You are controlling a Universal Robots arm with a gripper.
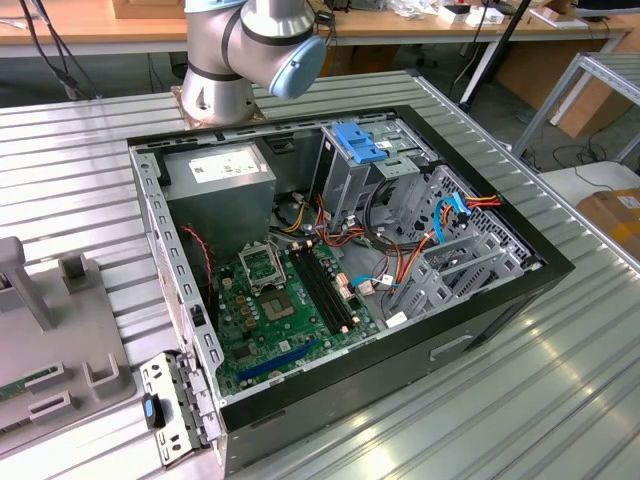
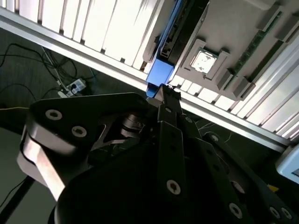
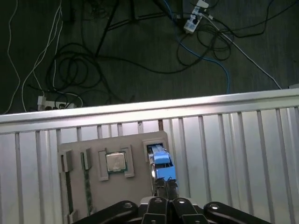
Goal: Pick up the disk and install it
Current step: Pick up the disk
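A grey fixture plate (image 3: 117,142) is seen lying on the ribbed metal counter (image 3: 233,140), close to the counter's edge. The disk (image 3: 161,161) is stood on its edge in a slot at one side of this plate, and its bright blue carrier frame is turned towards the camera in both wrist views. A processor chip (image 3: 116,162) is seated in a recess of the plate just beside the disk. A green memory stick (image 3: 87,189) is laid in a groove of the plate on the far side of the chip from the disk.

The tool (image 3: 166,184) is positioned directly over the plate, with its tip brought right up to the end of the blue frame. In the second wrist view the tool (image 2: 167,91) is shown with its tip overlapping the lower end of the disk (image 2: 160,71). Whether contact is made cannot be told. The tool is not spread, but it also cannot be told whether it is pressed together or pinching the frame.

In the exterior view the plate (image 1: 60,375) is found at the left, and an open computer case (image 1: 480,330) is set on the counter to the exterior view's right of it. The arm (image 1: 240,50) is mounted on the counter beyond the case from the camera. Beyond the plate and the counter's edge, loose cables (image 3: 93,60) are spread over the dark floor.
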